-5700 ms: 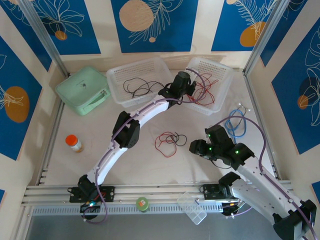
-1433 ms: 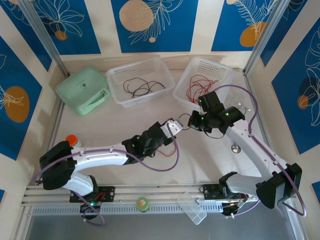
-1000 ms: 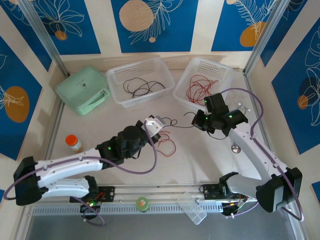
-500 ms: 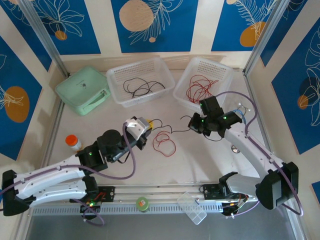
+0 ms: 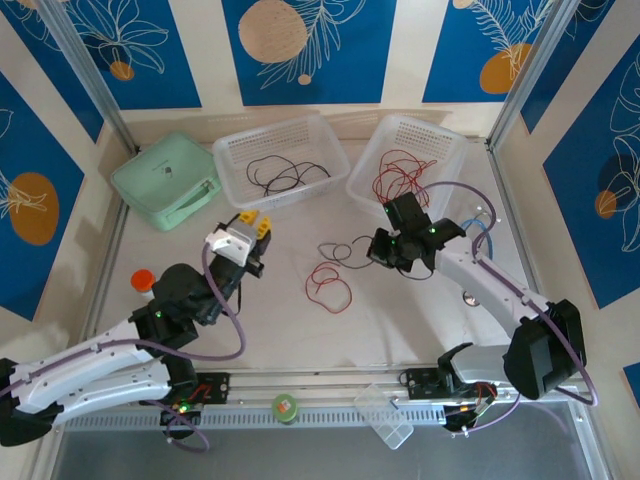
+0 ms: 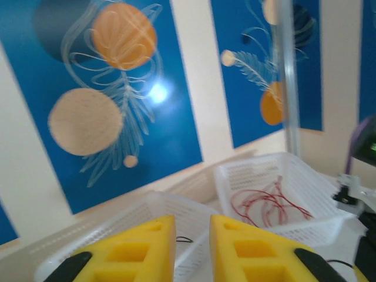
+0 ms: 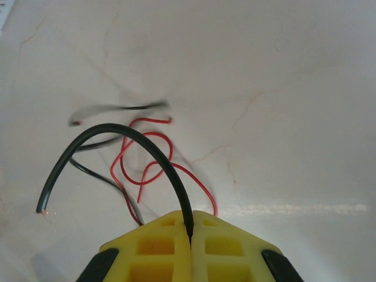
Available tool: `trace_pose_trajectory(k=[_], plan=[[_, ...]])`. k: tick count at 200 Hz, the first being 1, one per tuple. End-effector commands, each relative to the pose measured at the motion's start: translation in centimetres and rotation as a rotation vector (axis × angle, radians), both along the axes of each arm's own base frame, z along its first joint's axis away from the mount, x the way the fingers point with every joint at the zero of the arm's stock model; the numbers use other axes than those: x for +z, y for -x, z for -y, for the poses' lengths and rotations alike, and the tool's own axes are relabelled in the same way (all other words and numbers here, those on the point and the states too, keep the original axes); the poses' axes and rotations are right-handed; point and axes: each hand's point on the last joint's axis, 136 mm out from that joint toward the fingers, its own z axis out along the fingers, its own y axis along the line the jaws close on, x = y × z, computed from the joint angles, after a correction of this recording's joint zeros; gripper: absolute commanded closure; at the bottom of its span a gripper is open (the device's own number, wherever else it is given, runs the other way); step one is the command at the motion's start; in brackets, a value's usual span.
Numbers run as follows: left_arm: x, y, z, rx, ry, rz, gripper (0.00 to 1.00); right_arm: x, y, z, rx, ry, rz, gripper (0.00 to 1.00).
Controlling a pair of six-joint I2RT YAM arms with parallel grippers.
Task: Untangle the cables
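Observation:
On the table's middle lie a loose red cable (image 5: 326, 284) and a black cable (image 5: 340, 248), close together. My right gripper (image 5: 378, 250) is shut on one end of the black cable (image 7: 134, 138), which arches out from between the fingers over the red cable (image 7: 145, 154). My left gripper (image 5: 250, 222) is raised at the left, its yellow fingers (image 6: 138, 249) a little apart with nothing between them. It faces the two white baskets. The left basket (image 5: 232, 150) holds black cables (image 5: 285, 178); the right basket (image 5: 452, 150) holds red cables (image 5: 400, 172).
A mint green case (image 5: 165, 180) sits at the back left. An orange-capped bottle (image 5: 143, 280) stands beside the left arm. A blue coiled cable (image 5: 480, 230) and a small round piece (image 5: 471, 297) lie right. A green roll (image 5: 285, 407) and a clear box (image 5: 385, 415) rest on the front rail.
My left gripper has let go of the black cable, opened slightly and drawn back left and upward. My right gripper moved a little left and shut on the black cable.

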Motion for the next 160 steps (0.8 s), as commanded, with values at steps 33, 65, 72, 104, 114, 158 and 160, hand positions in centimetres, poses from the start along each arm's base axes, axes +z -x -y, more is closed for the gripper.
trace_pose_trajectory(k=[33, 65, 72, 104, 114, 158, 160], plan=[[0.5, -2.1, -2.9, 0.16, 0.026, -0.002, 0.72, 9.6, -7.0, -4.7, 0.159, -0.153, 0.249, 1.0], [-0.8, -2.5, -3.1, 0.175, 0.021, -0.056, 0.59, 13.9, -10.6, -6.8, 0.219, -0.178, 0.325, 1.0], [-1.2, -2.6, -3.2, 0.179, 0.018, -0.071, 0.56, 14.6, -11.5, -7.2, 0.229, -0.178, 0.338, 1.0], [-3.1, -2.5, -3.6, 0.179, 0.008, -0.142, 0.45, 15.6, -16.4, -8.9, 0.244, -0.189, 0.371, 1.0], [-3.8, -2.4, -3.7, 0.175, 0.007, -0.164, 0.4, 15.6, -18.1, -9.4, 0.249, -0.196, 0.378, 1.0], [-5.9, -1.7, -3.9, 0.145, 0.004, -0.263, 0.22, 11.6, -25.9, -11.9, 0.259, -0.198, 0.356, 1.0], [-6.0, -1.7, -3.9, 0.144, 0.003, -0.267, 0.21, 11.4, -26.2, -12.0, 0.258, -0.199, 0.356, 1.0]])
